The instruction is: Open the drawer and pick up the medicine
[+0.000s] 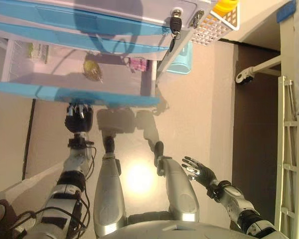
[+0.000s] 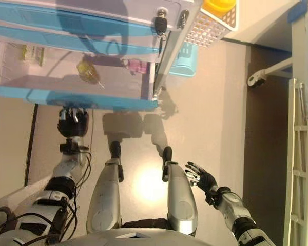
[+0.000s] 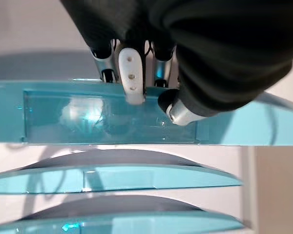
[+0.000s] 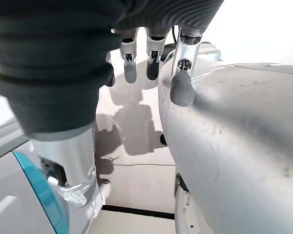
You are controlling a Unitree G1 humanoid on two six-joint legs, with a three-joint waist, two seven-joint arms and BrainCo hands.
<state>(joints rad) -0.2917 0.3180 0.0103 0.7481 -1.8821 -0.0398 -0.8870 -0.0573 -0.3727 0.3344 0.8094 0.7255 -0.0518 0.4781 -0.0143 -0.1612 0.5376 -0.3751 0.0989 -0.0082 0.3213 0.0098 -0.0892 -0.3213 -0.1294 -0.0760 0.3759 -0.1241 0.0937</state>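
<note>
1. Drawer (image 1: 74, 93): the lowest drawer of a white cabinet (image 1: 139, 12) with translucent blue fronts stands pulled out; the two drawers above it are closed.
2. Medicine: inside the open drawer lie a yellow round packet (image 1: 92, 70) near the middle, a small pink box (image 1: 138, 63) towards the right wall, and a pale green-printed box (image 1: 38, 52) at the left. Which of these is the medicine cannot be told.
3. Left hand (image 1: 78, 118): positioned at the blue front of the open drawer, below its edge. In the left wrist view the fingers (image 3: 132, 73) curl under the front's bottom edge, gripping it.
4. Right hand (image 1: 199, 171): low beside the robot, well apart from the cabinet, fingers spread and relaxed, holding nothing.
5. A white perforated basket (image 1: 214, 25) containing a yellow object (image 1: 225, 5) sits beside the cabinet's top.
</note>
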